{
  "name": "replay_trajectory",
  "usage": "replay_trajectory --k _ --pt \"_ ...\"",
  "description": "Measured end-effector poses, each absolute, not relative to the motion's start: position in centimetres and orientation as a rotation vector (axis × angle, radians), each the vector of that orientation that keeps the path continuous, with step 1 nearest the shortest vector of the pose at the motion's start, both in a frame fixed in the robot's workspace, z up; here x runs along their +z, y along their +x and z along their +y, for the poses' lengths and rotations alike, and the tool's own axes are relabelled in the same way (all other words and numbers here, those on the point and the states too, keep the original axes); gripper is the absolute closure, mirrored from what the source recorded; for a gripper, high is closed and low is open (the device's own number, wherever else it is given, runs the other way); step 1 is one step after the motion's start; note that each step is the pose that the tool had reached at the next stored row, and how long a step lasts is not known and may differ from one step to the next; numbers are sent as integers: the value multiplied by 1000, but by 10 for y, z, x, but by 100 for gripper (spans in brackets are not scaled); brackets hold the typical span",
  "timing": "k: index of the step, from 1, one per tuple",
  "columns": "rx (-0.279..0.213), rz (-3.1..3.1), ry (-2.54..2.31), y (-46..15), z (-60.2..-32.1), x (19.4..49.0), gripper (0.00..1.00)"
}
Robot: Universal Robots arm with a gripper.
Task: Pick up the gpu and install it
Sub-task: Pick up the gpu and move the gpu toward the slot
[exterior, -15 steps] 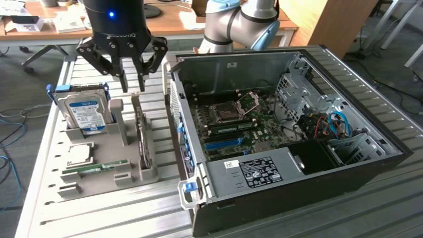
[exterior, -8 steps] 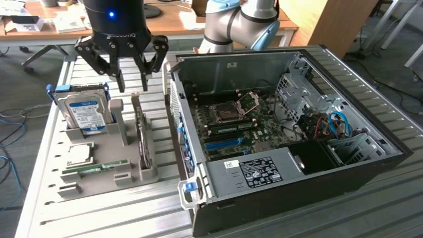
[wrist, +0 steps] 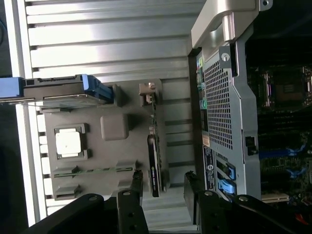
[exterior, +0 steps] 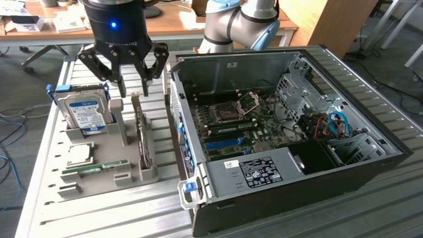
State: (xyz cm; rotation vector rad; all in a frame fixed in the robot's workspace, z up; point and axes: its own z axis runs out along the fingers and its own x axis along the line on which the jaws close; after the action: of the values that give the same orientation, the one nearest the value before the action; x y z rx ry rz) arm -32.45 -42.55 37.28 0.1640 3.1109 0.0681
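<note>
Exterior view: the end effector (exterior: 129,79) hangs released, its fingers spread with nothing between them, over the far end of the grey holder (exterior: 99,186) on the table (exterior: 86,218). The gpu (exterior: 142,136) stands on edge in a slot of that holder, between the hard drive (exterior: 82,111) and the open computer case (exterior: 284,144). It lies below the end effector and a little nearer the camera, its long axis running far to near alongside the case wall

Wrist view: the gpu (wrist: 153,168) shows edge-on as a thin dark strip. Its line runs into the gap between the spread fingers (wrist: 130,204), closer to this one, so the fingers face its flat sides without touching it
</note>
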Motion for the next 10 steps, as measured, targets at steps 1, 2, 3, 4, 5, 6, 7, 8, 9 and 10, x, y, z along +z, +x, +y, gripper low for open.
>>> replay_trajectory --k 1,2,3,4,5,6,7,8,9,10 --pt "68 3111 164 -324 -426 371 53" --pt "68 3111 164 -324 -426 369 53" --pt "68 3111 164 -324 -426 367 53" --pt "68 3111 164 -324 -426 365 53" --pt "68 3111 164 -324 -426 364 53" --pt "68 3111 164 -324 -426 362 53" --pt "68 3111 164 -324 -426 360 53" --pt "68 3111 164 -325 -426 358 53" --pt "68 3111 164 -324 -426 356 53" --pt "68 3111 164 -324 -426 355 53"
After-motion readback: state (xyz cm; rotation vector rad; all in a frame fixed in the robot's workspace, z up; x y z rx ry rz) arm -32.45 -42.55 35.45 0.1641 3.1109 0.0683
